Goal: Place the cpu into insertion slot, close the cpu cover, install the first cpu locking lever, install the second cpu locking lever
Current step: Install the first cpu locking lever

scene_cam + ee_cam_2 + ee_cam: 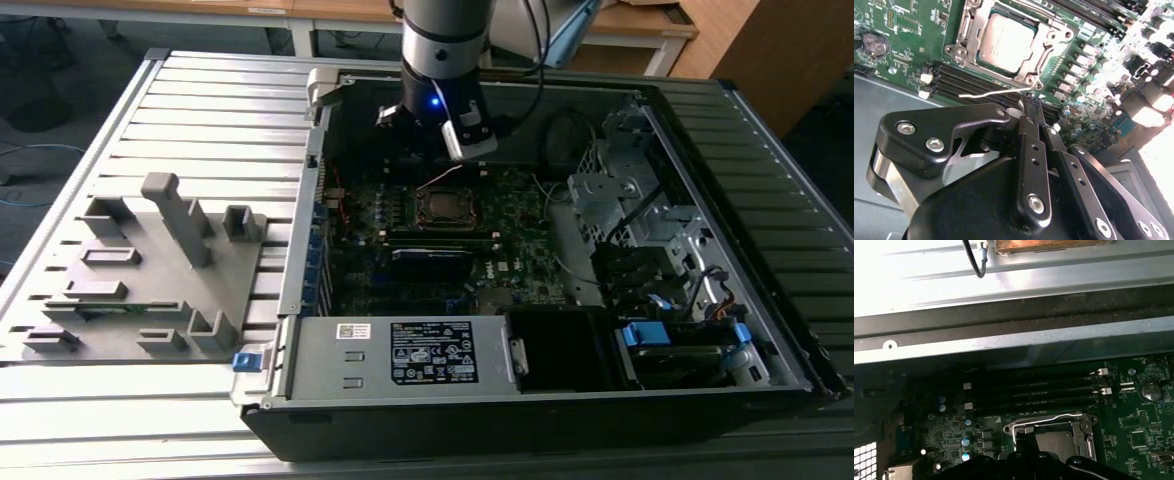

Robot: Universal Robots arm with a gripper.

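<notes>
Already cpu seated under cpu cover; closed pincer beside wire lever

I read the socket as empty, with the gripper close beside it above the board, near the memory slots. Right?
Not quite. The socket is not empty: the chip sits in it, with the cover lying around it, as the second wrist view shows. The rest holds: the gripper is close beside it above the board, near the memory slots.
</notes>
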